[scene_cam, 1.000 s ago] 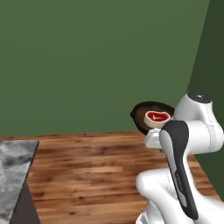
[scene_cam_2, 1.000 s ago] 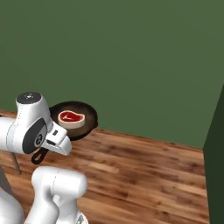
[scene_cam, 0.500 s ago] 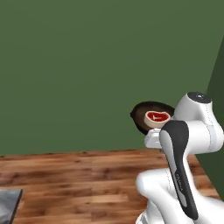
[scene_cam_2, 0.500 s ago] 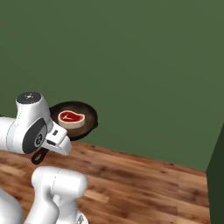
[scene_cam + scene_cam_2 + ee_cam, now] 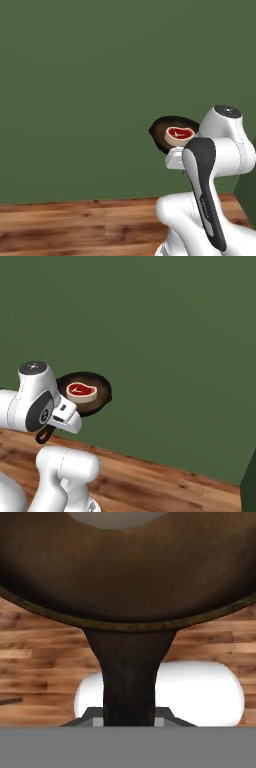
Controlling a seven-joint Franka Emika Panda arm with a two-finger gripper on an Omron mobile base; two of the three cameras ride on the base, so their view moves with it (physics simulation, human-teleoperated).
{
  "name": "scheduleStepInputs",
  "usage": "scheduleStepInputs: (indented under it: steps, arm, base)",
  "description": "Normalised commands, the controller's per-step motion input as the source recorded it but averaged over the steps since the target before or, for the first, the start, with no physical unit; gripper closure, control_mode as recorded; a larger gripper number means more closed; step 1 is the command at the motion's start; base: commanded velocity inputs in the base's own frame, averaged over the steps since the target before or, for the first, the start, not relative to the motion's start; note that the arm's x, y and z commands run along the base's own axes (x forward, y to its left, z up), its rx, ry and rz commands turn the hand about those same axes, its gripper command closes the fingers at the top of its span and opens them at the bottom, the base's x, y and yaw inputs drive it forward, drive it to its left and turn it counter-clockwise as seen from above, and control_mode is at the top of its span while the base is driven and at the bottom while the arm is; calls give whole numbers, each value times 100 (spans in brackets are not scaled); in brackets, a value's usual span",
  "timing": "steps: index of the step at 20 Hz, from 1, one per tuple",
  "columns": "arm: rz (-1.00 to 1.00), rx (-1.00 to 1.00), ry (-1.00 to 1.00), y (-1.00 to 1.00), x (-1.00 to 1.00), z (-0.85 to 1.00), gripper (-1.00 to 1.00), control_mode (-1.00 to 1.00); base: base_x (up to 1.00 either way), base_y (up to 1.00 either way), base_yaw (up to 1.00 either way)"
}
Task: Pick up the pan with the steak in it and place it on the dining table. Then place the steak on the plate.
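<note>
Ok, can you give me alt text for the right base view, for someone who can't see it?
The pan is held up in the air by its handle, level, with the steak lying in it. Behind is a plain green wall, with wood floor below and the white arm at lower left.

The pan (image 5: 88, 393) hangs up in the air in front of the wall (image 5: 165, 331), well above the wooden floor (image 5: 165, 488). The steak (image 5: 82, 391) lies inside the pan, near its middle. The pan's handle (image 5: 129, 679) runs back toward the arm, and the arm's upper joint sits just beside the pan
</note>
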Motion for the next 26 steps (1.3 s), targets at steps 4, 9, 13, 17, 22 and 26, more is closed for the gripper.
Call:
scheduleStepInputs:
  steps: [4,9,13,17,22,26]
  arm:
    - [0,0,0,0,0,0,100,100]
    - [0,0,0,0,0,0,100,100]
    - [0,0,0,0,0,0,100,100]
    - [0,0,0,0,0,0,100,100]
    - [0,0,0,0,0,0,100,100]
    - [0,0,0,0,0,0,100,100]
  base:
    - [100,-18,2]
    - [100,-18,2]
    - [77,-14,22]
    - [10,-1,45]
    - [0,0,50]
    - [-1,0,50]
